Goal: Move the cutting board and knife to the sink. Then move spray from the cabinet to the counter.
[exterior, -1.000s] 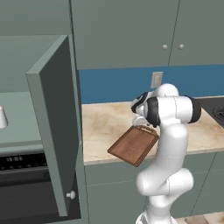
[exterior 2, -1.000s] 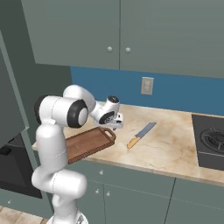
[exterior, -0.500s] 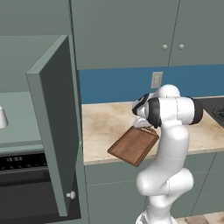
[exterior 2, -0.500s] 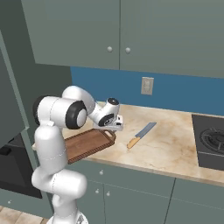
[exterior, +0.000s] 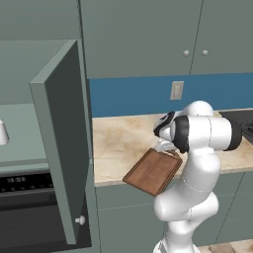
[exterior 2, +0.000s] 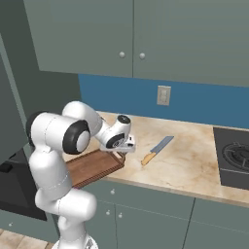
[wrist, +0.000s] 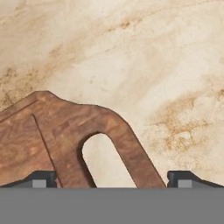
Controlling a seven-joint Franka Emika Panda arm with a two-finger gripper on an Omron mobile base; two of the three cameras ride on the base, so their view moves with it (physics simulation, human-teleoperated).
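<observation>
Under the hand camera, jaws spread astride the cutting board loop handle, board dragged toward the counter's front edge; knife rightward.

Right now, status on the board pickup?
Jaws open, straddling the cutting board at its loop handle. Board flat on the counter, overhanging the edge. Knife lies clear alongside.

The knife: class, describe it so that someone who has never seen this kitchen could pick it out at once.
Start at the beige marble counter below the blue wall. Between the wooden cutting board and the black stovetop lies the knife: small, with a blue-grey blade and an orange-tan handle.
</observation>
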